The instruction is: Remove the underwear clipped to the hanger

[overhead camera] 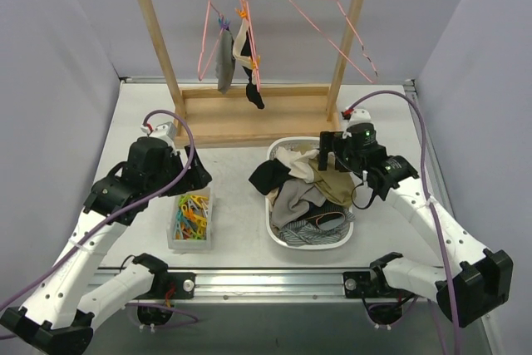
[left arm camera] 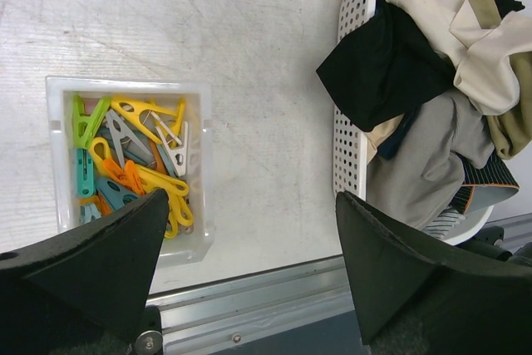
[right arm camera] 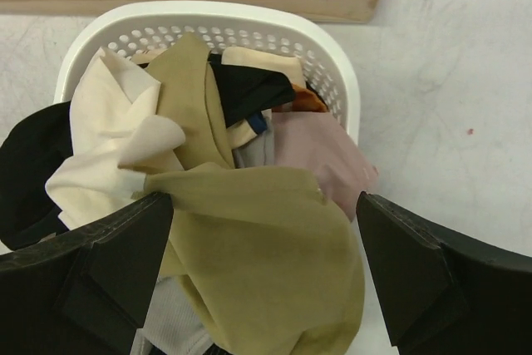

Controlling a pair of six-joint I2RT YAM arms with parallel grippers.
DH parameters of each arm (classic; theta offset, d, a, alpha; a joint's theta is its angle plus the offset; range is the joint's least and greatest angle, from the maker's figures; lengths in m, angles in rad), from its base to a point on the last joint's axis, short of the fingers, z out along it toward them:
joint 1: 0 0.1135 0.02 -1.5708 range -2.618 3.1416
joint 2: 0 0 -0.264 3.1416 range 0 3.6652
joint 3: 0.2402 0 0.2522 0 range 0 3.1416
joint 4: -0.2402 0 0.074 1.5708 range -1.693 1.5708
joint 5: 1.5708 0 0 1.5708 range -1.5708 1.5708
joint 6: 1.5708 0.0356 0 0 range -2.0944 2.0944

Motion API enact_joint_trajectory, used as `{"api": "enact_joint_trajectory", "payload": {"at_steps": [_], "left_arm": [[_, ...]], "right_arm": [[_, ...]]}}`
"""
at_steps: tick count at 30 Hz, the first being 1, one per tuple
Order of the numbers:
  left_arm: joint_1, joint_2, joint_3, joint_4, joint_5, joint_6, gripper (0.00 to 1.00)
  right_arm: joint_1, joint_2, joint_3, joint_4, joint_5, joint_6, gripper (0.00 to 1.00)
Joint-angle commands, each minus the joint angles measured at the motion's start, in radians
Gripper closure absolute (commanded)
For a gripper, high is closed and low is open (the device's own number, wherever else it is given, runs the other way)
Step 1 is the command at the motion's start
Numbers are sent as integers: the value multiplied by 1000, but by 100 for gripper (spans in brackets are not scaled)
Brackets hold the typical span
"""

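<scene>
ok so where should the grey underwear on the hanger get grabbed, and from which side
Grip the free lower edge of the grey underwear, well below the clip pinning its top to the pink hanger. It hangs limp and vertical, with the black-and-white underwear close on its right. Coming from the front-left with the open left gripper and pulling down therefore looks best.

Scuffed white table (overhead camera: 241,239), wooden rack base (overhead camera: 249,126), laundry basket (overhead camera: 278,234), tub of clips (overhead camera: 191,220).
</scene>
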Motion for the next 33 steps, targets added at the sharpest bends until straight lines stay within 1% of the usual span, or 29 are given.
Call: {"api": "enact_joint_trajectory", "payload": {"at_steps": [1, 4, 6, 7, 8, 9, 10, 11, 12, 16, 17, 18, 19, 21, 23, 25, 26, 29, 30, 31, 32, 33], "left_arm": [[9, -17, -12, 47, 14, -1, 10], [9, -22, -19, 51, 15, 2, 10], [9, -22, -21, 50, 15, 7, 10], [9, -22, -21, 51, 15, 8, 10], [9, -23, -21, 50, 15, 11, 10], [9, -25, -22, 50, 15, 13, 10], [9, -25, -26, 50, 15, 13, 10], [9, -28, -27, 50, 15, 13, 10], [9, -31, -27, 48, 17, 15, 10], [9, -37, -24, 47, 17, 15, 10], [10, -37, -19, 48, 17, 15, 10], [10, -37, -16, 47, 15, 16, 10], [10, -32, -10, 48, 15, 16, 10], [10, -28, -6, 48, 15, 18, 10], [10, -26, -3, 48, 15, 15, 10], [10, -25, 2, 48, 17, 15, 11], [10, -23, 2, 48, 17, 15, 10], [10, -19, 5, 48, 15, 16, 10], [10, -17, 5, 48, 17, 16, 10], [10, -16, 5, 48, 18, 16, 10], [10, -9, 11, 48, 18, 18, 10], [10, -8, 13, 48, 18, 18, 10]], "right_arm": [[23, 31, 36, 39, -46, 9, 0], [47, 100, 27, 70, -58, 15, 1], [52, 127, 20, 83, -67, 27, 12], [52, 147, 17, 90, -93, 36, 28], [52, 154, 16, 90, -102, 38, 38], [52, 155, 16, 90, -107, 38, 51], [55, 140, 16, 87, -110, 40, 65], [55, 122, 20, 82, -112, 43, 93], [63, 99, 23, 77, -106, 49, 100], [76, -71, 82, 30, -133, 60, 100], [78, -92, 106, 25, -205, 61, 100], [78, -108, 115, 21, -243, 67, 100], [80, -128, 123, 14, -341, 69, 100], [96, -135, 119, 1, -423, 76, 100], [124, -142, 87, -16, -432, 87, 100], [188, -150, 48, -24, -391, 95, 100], [208, -149, 3, -32, -364, 101, 100], [282, -116, -94, -22, -380, 139, 100], [334, -107, -111, -19, -371, 165, 100], [358, -101, -124, -21, -348, 181, 94], [378, -98, -127, -31, -313, 194, 78], [408, -104, -118, -38, -231, 211, 52]]}}
